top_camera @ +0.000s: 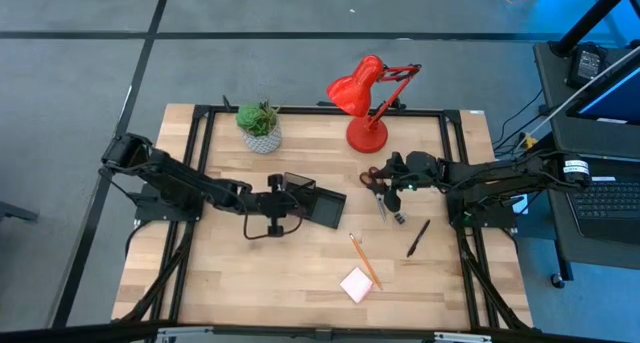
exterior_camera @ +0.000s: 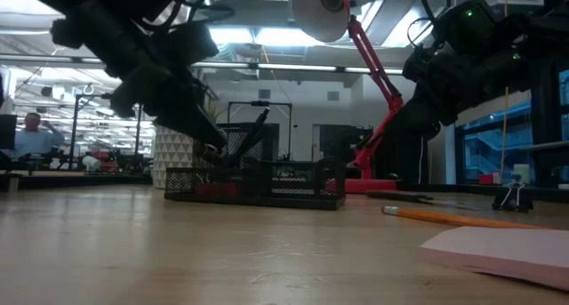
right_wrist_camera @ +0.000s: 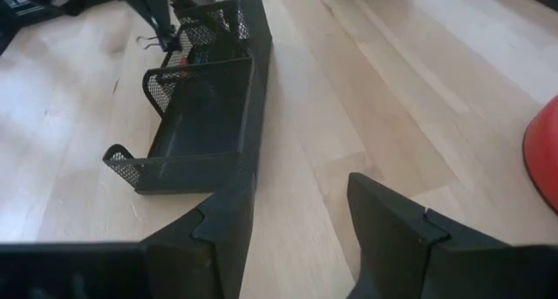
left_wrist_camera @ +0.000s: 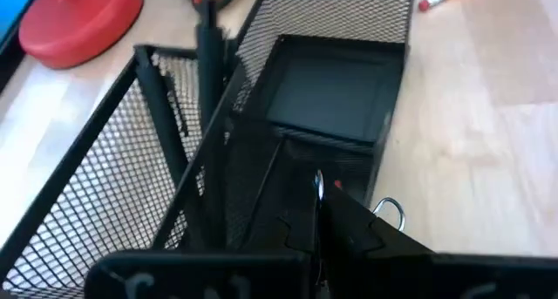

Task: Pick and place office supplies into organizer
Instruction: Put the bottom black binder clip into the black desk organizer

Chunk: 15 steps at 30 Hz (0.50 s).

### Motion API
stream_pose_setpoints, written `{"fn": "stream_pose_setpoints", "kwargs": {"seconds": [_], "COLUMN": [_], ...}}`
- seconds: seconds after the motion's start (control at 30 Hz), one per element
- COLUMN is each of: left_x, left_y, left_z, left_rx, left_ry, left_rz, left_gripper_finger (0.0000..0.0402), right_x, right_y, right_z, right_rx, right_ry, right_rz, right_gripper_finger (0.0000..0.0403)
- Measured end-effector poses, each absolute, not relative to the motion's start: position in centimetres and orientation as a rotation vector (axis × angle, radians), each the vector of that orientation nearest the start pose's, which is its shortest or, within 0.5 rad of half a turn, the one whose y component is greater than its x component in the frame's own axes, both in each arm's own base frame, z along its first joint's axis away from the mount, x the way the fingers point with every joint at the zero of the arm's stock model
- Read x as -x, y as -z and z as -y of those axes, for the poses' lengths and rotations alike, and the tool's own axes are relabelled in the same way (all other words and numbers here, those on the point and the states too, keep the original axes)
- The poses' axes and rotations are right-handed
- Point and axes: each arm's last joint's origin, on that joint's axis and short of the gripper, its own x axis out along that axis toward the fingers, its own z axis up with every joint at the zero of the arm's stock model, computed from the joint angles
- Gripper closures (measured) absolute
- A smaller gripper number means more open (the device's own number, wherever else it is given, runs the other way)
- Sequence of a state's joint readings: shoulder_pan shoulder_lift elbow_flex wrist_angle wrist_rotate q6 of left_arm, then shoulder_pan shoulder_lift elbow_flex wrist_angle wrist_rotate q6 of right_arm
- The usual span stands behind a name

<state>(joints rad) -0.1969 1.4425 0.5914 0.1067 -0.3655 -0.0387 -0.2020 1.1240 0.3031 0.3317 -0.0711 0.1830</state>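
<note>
On the left of the wooden tabletop (top_camera: 250, 283), the left gripper (top_camera: 283, 205) reaches over the near end of the black mesh organizer (top_camera: 318, 205), its fingers clenched together. In the left wrist view a small metal clip (left_wrist_camera: 391, 214) is held at the gripper's fingertips, over the organizer. A dark pen (left_wrist_camera: 209, 68) stands tilted in the taller section. Behind the organizer sits a potted plant (top_camera: 260, 125). Toward the middle front, an orange pencil (top_camera: 364, 260) lies near a pink sticky-note pad (top_camera: 357, 284), the 2 touching or nearly so. Further back stands the red lamp (top_camera: 365, 101). To its right, the right gripper (top_camera: 392, 175) hangs above the red-handled scissors (top_camera: 372, 178), its jaws released and grasping nothing. Just in front of it lies 1 black pen (top_camera: 418, 237), well apart from the organizer.
</note>
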Motion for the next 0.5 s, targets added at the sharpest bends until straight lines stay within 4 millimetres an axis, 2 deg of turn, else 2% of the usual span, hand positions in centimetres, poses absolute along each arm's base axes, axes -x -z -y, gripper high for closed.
{"fn": "stream_pose_setpoints", "kwargs": {"seconds": [0.5], "left_x": [-24.9], "left_y": [-14.1], "left_z": [3.3], "left_rx": [-0.159], "left_ry": [-0.197], "left_rz": [-0.712], "left_gripper_finger": [0.0398], "right_x": [-19.8], "right_y": [-15.8], "right_z": [3.9], "right_rx": [-0.267], "right_ry": [0.178], "right_rz": [-0.471], "right_gripper_finger": [0.0215]}}
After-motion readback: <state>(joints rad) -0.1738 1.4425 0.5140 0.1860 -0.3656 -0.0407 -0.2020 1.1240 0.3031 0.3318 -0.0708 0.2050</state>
